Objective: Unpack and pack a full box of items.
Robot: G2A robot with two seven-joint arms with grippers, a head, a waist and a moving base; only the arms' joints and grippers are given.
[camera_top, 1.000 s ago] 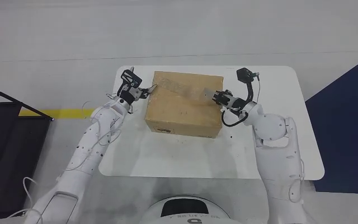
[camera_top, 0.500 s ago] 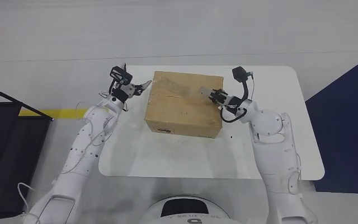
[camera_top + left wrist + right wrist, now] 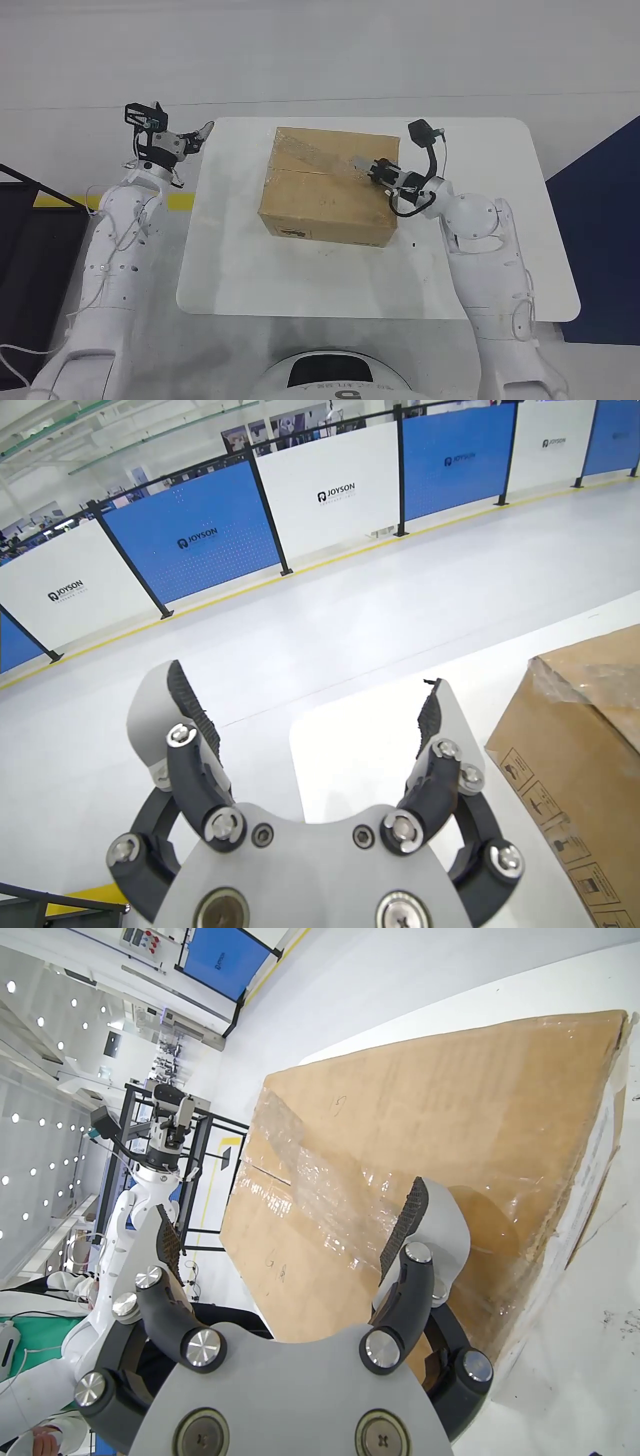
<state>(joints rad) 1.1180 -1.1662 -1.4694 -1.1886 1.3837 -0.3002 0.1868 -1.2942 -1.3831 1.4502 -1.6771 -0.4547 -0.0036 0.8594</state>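
Right tool [image 3: 290, 1198] open over box [image 3: 325, 195] top, perhaps touching; left tool [image 3: 305, 674] open by table [image 3: 480, 260] corner.

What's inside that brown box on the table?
Nothing inside shows. The box is closed and its top flaps are sealed with clear tape, so the cardboard hides the contents. The open right gripper hangs over the top near one edge.

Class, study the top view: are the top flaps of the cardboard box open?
No, the cardboard box sits on the table with its top flaps flat and shut, clear tape across them.
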